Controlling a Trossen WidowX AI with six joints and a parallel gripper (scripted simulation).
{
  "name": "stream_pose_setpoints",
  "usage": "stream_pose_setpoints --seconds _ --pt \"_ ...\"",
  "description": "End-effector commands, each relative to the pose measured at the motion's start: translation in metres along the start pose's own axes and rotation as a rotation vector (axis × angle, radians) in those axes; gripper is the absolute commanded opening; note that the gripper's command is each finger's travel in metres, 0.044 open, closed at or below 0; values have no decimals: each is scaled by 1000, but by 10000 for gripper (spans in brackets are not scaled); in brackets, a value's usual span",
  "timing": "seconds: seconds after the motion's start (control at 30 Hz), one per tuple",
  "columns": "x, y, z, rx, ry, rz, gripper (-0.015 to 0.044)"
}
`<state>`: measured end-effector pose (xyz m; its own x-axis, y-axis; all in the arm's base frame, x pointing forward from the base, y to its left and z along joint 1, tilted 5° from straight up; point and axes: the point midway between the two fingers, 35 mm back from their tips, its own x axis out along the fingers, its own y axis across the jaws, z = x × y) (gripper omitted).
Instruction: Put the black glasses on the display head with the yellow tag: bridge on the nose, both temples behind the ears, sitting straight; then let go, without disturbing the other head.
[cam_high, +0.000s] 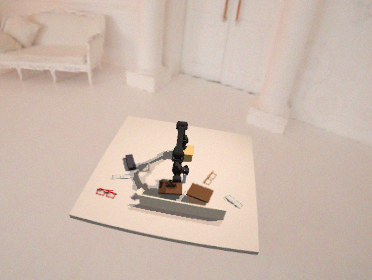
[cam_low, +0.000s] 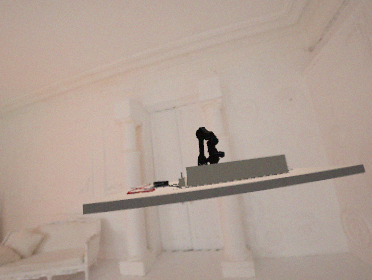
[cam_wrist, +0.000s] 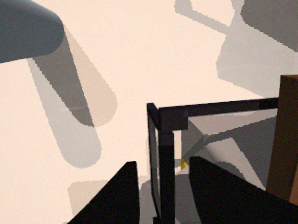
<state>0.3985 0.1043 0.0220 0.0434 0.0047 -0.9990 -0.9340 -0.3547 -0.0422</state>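
Black six-joint arm (cam_high: 179, 145) bends down over the brown box-shaped display head (cam_high: 169, 187) beside the long grey wall (cam_high: 180, 207) on the cream square table top (cam_high: 150, 135). Gripper (cam_wrist: 162, 192) fingers stand partly apart, a gap on each side of the thin black glasses frame (cam_wrist: 166, 156), clamped on nothing. Black glasses rest over the head just below the gripper, small yellow tag (cam_wrist: 184, 161) beside the frame. Second brown head (cam_high: 200, 192) just beside, apart from the arm. Red glasses (cam_high: 106, 192), orange glasses (cam_high: 210, 177), white glasses (cam_high: 233, 201) lie flat on the table
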Motion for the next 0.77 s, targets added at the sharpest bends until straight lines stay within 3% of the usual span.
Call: stream_pose_setpoints --seconds 0.0,0.73 --pt "-8 -2 -2 1 13 34 107" --pt "-43 52 -5 2 29 90 107"
